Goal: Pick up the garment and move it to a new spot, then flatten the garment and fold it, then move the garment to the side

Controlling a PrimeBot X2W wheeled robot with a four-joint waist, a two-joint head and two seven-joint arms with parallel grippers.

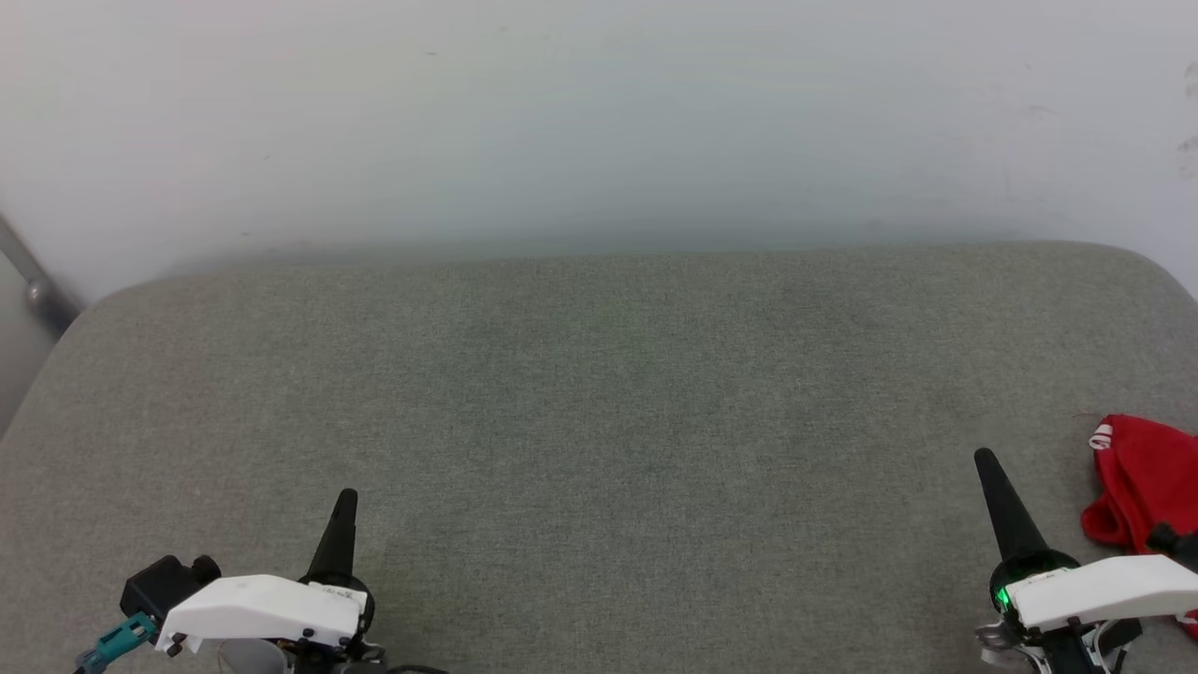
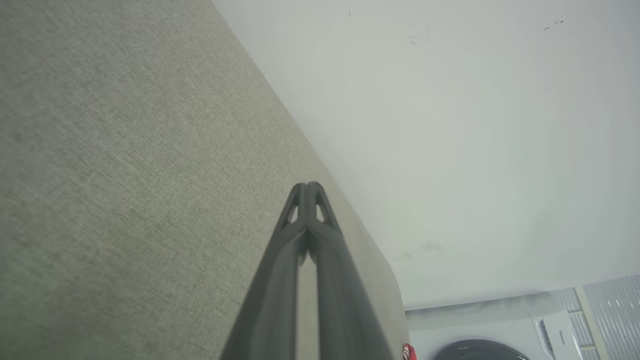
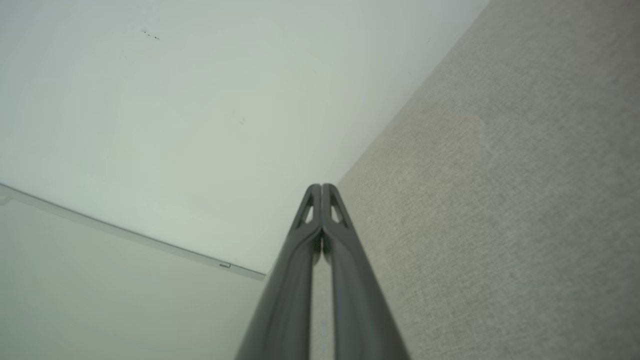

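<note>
Garment [image 1: 1142, 487] bunched just beside the right tool [image 1: 986, 463], both tools pressed together, empty.
I see a rumpled red heap on the tabletop [image 1: 599, 421], cut off at the view's edge: it suits either a shirt awaiting pickup or one already set aside. Its visible length runs away from me, striped trim at the far end; left tool [image 1: 344, 501] well apart.

Left end effector [image 1: 345, 496] closed; right end effector [image 1: 985, 459] closed, both pointing forward.

Grey surface [image 1: 599, 421] open, garment [image 1: 1144, 487] heaped far right.
</note>
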